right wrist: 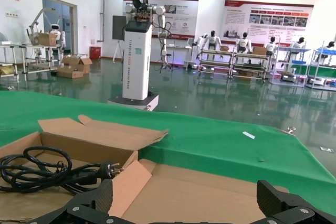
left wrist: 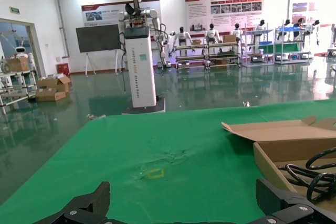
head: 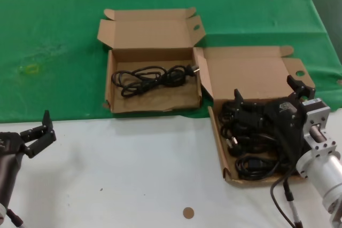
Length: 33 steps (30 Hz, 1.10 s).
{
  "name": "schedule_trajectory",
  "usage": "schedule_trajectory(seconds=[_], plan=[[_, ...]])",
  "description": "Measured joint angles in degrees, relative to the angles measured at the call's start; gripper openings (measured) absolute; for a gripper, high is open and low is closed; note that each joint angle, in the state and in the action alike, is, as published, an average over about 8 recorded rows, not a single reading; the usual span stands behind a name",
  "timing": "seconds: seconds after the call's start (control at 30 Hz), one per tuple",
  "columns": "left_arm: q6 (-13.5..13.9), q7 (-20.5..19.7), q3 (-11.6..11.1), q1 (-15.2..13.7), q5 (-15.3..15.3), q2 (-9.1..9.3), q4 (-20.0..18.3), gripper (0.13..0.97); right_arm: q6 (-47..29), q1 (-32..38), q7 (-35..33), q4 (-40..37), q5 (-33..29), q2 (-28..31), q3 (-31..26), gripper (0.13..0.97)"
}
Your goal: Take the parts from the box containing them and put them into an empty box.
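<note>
The right-hand box point(head: 218, 132) holds several black coiled cables point(head: 251, 148), its lid point(head: 251, 70) lying open behind it. My right gripper point(head: 267, 92) hovers open over the rear of this pile, holding nothing. In the right wrist view the right gripper point(right wrist: 186, 198) spans the bare lid point(right wrist: 210, 190). The left-hand box point(head: 109, 86) holds one coiled cable point(head: 152, 77), also seen as a cable point(right wrist: 42, 169) with its plug point(right wrist: 107, 170). My left gripper point(head: 38, 134) is open at the near left over the white table, away from both boxes.
Green cloth point(head: 53, 41) covers the far half of the table and white surface point(head: 133, 158) the near half. A small brown disc point(head: 188, 212) lies near the front edge. A yellow mark point(head: 30, 69) is on the cloth at left.
</note>
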Motion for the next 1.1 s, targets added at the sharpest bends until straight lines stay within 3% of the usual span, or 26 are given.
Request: schedule_trajectory(seconds=[1.1], plan=[[0.0, 0.0, 0.0, 0.0, 0.0, 0.0, 0.0, 0.966, 0.0, 0.0, 0.0, 0.0, 0.0, 0.0, 0.0, 0.966]])
